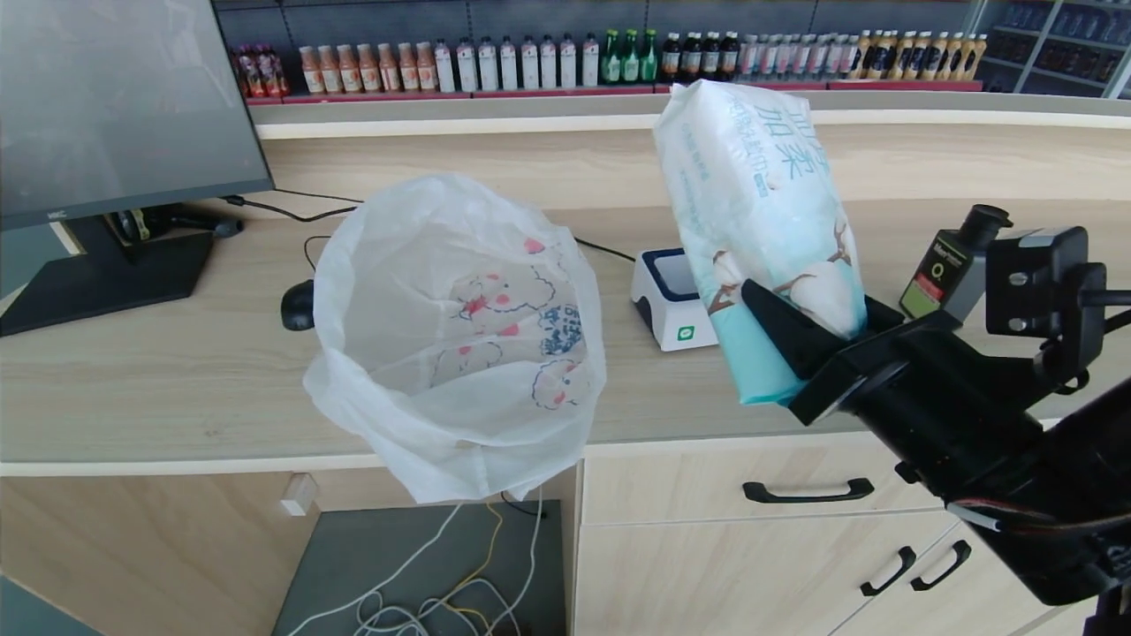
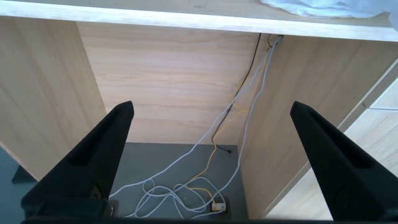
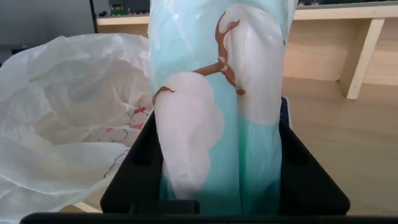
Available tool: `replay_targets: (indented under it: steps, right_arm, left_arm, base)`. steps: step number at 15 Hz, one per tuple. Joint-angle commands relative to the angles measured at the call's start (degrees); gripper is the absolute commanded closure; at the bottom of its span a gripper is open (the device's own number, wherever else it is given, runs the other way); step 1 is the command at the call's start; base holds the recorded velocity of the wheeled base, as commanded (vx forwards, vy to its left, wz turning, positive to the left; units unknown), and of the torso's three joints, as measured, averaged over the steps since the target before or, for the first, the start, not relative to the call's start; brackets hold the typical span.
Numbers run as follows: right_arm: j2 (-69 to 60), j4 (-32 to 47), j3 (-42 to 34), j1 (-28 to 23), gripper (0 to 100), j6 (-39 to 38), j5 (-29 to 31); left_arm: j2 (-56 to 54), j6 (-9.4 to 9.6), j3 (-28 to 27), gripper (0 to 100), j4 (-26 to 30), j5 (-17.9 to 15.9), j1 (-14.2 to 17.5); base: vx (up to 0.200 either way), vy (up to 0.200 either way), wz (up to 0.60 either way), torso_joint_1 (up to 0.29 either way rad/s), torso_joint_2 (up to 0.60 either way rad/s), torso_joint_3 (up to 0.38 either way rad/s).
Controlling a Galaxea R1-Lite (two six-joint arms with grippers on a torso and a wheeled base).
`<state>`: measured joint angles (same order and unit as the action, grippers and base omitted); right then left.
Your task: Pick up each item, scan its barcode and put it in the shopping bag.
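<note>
Head view: we see right end effector clamped on cotton-print pack beside bag; left end effector fingers apart.

Pose: the right arm comes in over the right end of the counter, crossing its front edge, forearm angled upward. The right gripper points up and away from the torso. Its jaws are clamped on the lower part of a soft pack, with black fingers on either side. The pack stands upright in the grip, its top leaning toward the robot's left. The left gripper hangs low, below the counter's front edge, jaws spread wide apart.
</note>
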<state>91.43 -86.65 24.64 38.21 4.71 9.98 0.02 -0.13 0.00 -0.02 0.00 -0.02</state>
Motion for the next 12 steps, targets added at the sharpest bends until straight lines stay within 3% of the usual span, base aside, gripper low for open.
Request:
replay_targets:
  steps: [1, 8, 10, 12]
  right_arm:
    - [-2.2, 0.0, -1.3, -0.8, 100, 0.0, 0.0]
    - [2.5, -1.1, 1.4, -0.9, 100, -0.1, -0.1]
    - [5.9, -1.7, 3.3, -4.7, 100, -1.8, -0.1]
    - [7.2, -2.1, 3.8, -5.1, 100, -1.9, -0.1]
  left_arm:
    - [0.0, 0.05, 0.0, 0, 0.0, 0.0, -0.1]
    - [0.0, -0.04, 0.0, 0, 0.0, 0.0, 0.0]
    - [0.0, 0.05, 0.0, 0, 0.0, 0.0, 0.0]
    - [0.0, -0.04, 0.0, 0, 0.0, 0.0, 0.0]
  base:
    - [0.000, 0.000, 0.00, 0.000, 0.00, 0.000]
    - [0.000, 0.000, 0.00, 0.000, 0.00, 0.000]
    - [0.000, 0.000, 0.00, 0.000, 0.00, 0.000]
    - [0.000, 0.000, 0.00, 0.000, 0.00, 0.000]
